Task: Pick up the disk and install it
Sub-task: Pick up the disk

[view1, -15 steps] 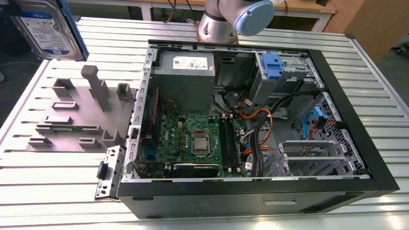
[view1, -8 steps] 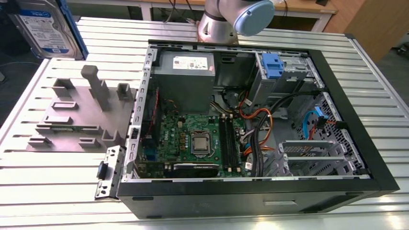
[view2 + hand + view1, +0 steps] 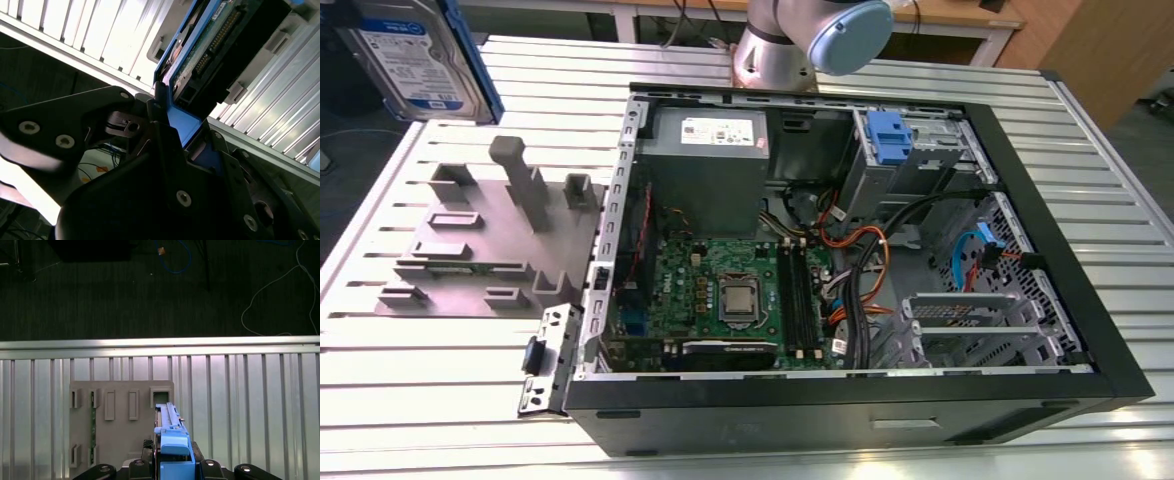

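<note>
Hand (image 3: 172, 119) clamped on the disk (image 3: 210, 45) by its blue carrier, edge-on, held above the grey fixture (image 3: 115, 440) on the worktop (image 3: 250, 405). Pick-up looks done, install not — open computer case (image 3: 827, 410) sits well apart from hand; seating there calls for square alignment.

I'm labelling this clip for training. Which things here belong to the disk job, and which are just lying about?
Job: the disk, clamped in the hand; the open computer case, probably where it goes.
Lying about: the grey holder plate; the slatted table.
</note>
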Motion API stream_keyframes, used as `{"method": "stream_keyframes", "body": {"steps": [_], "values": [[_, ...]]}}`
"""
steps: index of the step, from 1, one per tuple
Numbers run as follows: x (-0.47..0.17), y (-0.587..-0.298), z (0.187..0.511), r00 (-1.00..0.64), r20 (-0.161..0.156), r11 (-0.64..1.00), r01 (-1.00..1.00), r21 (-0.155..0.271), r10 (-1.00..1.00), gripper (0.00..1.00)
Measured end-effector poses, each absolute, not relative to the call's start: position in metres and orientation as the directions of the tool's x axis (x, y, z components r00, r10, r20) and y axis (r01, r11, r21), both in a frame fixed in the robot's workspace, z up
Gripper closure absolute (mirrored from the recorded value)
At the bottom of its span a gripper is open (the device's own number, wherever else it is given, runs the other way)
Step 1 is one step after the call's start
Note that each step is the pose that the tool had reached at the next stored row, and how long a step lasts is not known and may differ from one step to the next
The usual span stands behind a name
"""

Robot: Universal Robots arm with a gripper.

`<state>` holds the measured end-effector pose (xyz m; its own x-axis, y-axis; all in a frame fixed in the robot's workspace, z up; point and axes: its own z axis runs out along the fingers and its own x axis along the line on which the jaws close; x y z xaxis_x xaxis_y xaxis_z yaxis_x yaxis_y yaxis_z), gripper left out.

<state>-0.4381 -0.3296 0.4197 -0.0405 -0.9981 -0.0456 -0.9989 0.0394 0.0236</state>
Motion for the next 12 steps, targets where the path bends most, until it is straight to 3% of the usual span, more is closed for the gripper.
{"method": "stream_keyframes", "body": {"steps": [12], "values": [[-0.4381,-0.3295,0.4247,-0.040,-0.046,0.039,-0.999,0.024,-0.998,0.63]]}}
